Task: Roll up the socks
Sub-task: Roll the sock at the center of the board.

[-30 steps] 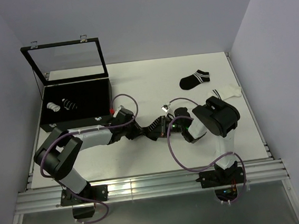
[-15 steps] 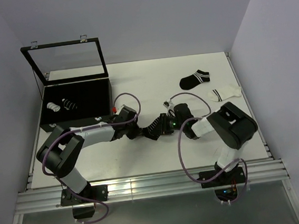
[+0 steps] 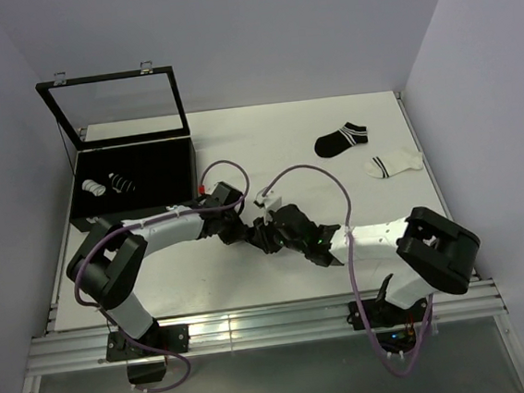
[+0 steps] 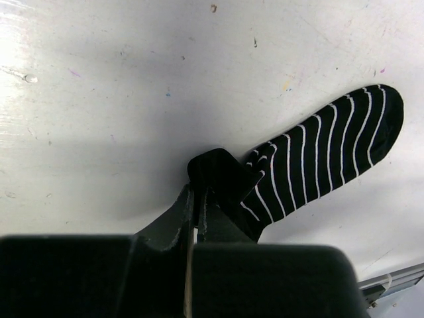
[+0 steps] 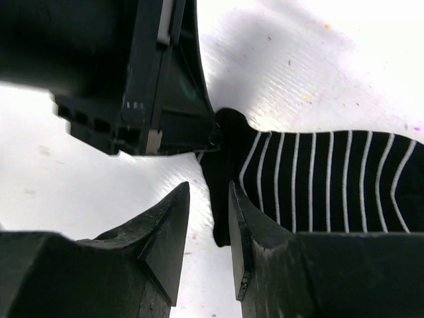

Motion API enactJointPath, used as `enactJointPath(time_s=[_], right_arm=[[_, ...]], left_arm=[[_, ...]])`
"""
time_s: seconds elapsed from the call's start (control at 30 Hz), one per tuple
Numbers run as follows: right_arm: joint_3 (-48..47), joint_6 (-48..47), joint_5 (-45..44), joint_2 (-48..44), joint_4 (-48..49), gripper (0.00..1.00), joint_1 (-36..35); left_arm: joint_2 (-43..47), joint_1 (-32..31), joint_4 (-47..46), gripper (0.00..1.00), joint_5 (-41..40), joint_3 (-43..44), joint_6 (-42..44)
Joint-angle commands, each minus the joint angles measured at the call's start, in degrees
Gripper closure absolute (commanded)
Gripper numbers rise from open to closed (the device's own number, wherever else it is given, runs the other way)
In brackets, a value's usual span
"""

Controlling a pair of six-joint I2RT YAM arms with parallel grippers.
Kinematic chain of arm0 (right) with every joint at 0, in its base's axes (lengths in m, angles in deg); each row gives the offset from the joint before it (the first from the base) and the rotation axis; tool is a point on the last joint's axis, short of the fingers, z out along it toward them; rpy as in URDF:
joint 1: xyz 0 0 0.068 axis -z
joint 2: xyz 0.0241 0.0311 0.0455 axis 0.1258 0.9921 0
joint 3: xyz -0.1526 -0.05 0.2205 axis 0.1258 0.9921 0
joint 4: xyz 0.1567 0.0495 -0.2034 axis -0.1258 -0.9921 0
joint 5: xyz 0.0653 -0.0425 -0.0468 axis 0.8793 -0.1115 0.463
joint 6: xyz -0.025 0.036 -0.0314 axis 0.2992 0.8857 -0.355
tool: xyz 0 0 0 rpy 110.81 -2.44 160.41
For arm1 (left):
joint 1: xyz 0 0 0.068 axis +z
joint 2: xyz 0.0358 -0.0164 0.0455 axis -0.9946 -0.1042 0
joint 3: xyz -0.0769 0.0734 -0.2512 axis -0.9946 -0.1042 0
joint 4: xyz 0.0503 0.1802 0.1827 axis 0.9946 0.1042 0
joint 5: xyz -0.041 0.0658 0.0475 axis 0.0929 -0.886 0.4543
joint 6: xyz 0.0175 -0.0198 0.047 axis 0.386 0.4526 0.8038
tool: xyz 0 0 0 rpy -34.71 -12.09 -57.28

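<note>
A black sock with thin white stripes lies flat on the white table. My left gripper is shut on its bunched black cuff. My right gripper faces it from the other side and is open. The cuff's edge hangs in the gap between its fingertips, and the striped foot stretches off to the right. From above, both grippers meet mid-table and hide most of this sock. Two more socks lie flat at the far right, one black and one white.
A black box with its glass lid raised stands at the back left. Two rolled socks lie inside it. The right arm's purple cable arches over the middle of the table.
My left gripper has shut on the sock's cuff. My right gripper has opened and let go, and the right arm has lifted a little and stretched out to the left.
</note>
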Motion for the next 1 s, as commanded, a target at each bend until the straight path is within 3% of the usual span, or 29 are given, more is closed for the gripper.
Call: enactJointPath(time_s=[0.0, 0.33, 0.73, 0.83, 0.97], right_arm=[[-1.9, -6.9, -12.1, 2.2, 0.2, 0.62, -4.3], [-5.8, -13.2, -24.7, 9.2, 0.9, 0.62, -14.1], [-10.5, -13.1, -30.7, 19.1, -3.6, 0.63, -16.6], [-10.9, -11.7, -32.0, 20.6, -5.2, 0.67, -16.5], [-10.8, -10.0, -31.1, 21.3, -6.7, 0.79, -15.9]], left_arm=[[-0.8, -0.3, 3.6, 1.0, 0.0, 1.7, 1.8], [-2.0, -0.3, 4.5, 1.0, 1.2, 3.1, 2.7], [-2.2, 0.1, 4.4, 1.0, 2.6, 3.0, 3.0], [-2.0, 0.3, 4.5, 1.0, 2.7, 3.1, 3.3], [-1.3, 1.1, 4.5, 1.0, 3.0, 2.7, 3.8]])
